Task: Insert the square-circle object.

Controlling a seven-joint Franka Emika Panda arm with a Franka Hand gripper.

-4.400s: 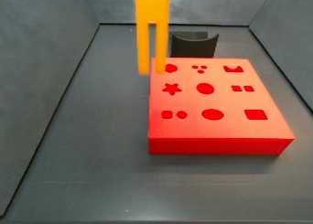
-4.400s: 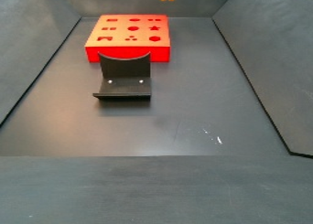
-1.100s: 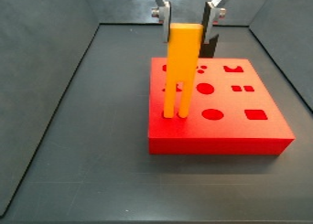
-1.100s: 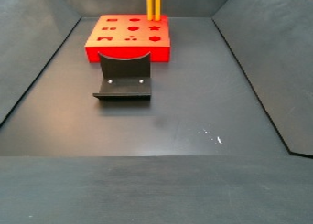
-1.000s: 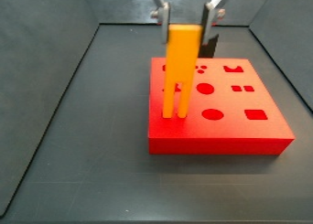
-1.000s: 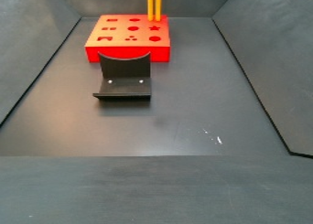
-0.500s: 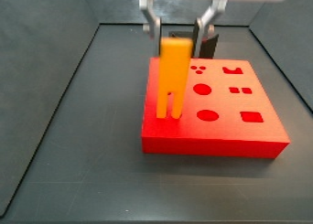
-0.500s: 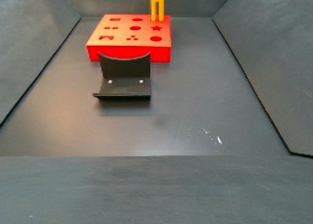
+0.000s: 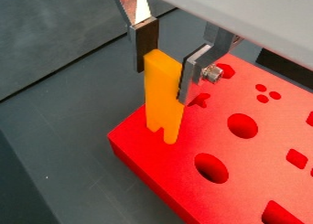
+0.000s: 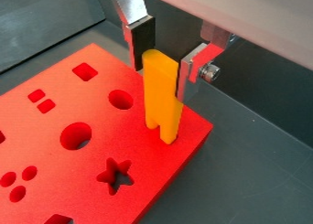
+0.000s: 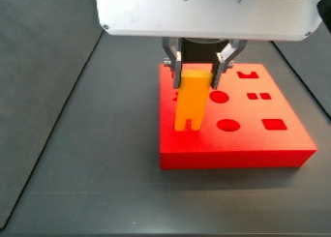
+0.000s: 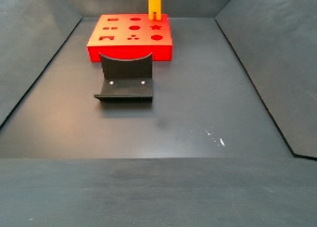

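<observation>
The orange square-circle object stands upright with its prong ends down in the red block, near one edge of the block. My gripper is over it, one finger on each side of its upper slab, shut on it. Both also show in a wrist view, the object between the fingers of the gripper. In a side view the object stands mostly above the block, under the gripper. From the far side only the object's lower part shows.
The red block has several shaped holes: star, circles, squares. The dark fixture stands on the floor against the block's side. Grey walls enclose the dark floor.
The gripper has come down with the orange object, and the object's prongs have sunk deeper into the red block, so less of it shows above the block.
</observation>
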